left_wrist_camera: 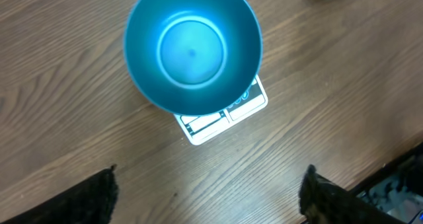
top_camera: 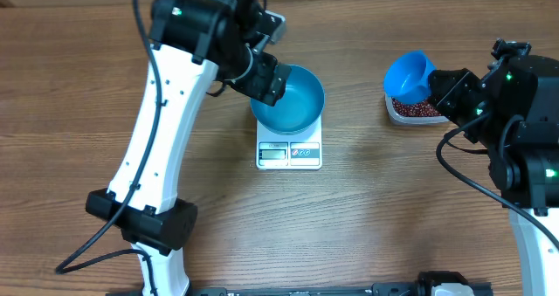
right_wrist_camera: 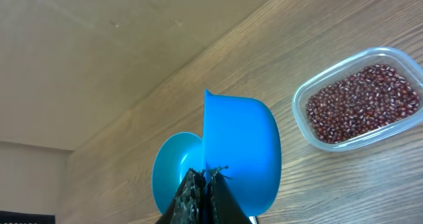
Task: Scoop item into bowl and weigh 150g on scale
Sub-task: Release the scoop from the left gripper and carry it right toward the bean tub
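Note:
The teal-blue bowl (top_camera: 290,100) (left_wrist_camera: 193,49) stands on the white scale (top_camera: 289,153) (left_wrist_camera: 221,118), and its inside is bare. My left gripper (top_camera: 267,79) (left_wrist_camera: 208,187) hangs open above the bowl's left rim, with nothing between its fingers (left_wrist_camera: 86,197). My right gripper (top_camera: 441,91) (right_wrist_camera: 206,178) is shut on the handle of a small blue scoop (top_camera: 409,76) (right_wrist_camera: 241,151). The scoop is held above a clear tub (top_camera: 390,109) (right_wrist_camera: 301,118) of dark red-brown beans (top_camera: 417,110) (right_wrist_camera: 363,102). No beans show inside the scoop.
The scale's display and buttons (top_camera: 289,154) face the table's front edge. Bare wooden table (top_camera: 367,217) lies between the scale and the tub and across the front. The left arm's white link (top_camera: 153,139) slants over the left half.

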{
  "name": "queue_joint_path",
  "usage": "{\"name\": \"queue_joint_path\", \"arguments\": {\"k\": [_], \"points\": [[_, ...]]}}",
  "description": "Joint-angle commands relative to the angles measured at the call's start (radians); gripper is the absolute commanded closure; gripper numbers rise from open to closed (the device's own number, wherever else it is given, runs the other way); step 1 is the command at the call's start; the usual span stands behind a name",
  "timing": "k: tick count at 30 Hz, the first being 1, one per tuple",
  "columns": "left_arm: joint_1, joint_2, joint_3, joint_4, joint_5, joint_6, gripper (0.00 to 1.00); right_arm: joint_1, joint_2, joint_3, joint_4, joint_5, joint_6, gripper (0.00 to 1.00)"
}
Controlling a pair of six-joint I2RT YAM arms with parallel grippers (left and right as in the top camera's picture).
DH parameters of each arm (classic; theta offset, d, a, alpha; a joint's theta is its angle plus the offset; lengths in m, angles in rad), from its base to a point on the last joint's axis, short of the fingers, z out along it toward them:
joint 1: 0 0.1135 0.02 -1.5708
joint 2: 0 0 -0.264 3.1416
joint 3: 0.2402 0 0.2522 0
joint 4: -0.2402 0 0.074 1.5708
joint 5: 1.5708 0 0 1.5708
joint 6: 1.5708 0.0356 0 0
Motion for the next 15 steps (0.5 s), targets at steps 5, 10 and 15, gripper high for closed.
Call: {"name": "queue_joint_path", "arguments": {"k": [5, 10, 15], "points": [[-0.025, -0.007, -0.047, 0.07, 0.001, 0.032, 0.25, -0.003, -0.007, 0.026, -0.036, 0.074, -0.047, 0.96], [-0.032, -0.007, -0.062, 0.095, -0.016, 0.032, 0.31, -0.003, -0.007, 0.026, -0.089, 0.116, -0.077, 0.96], [-0.071, -0.007, -0.09, 0.13, -0.143, 0.013, 0.33, -0.003, -0.007, 0.027, -0.095, 0.119, -0.091, 0.96]]}}
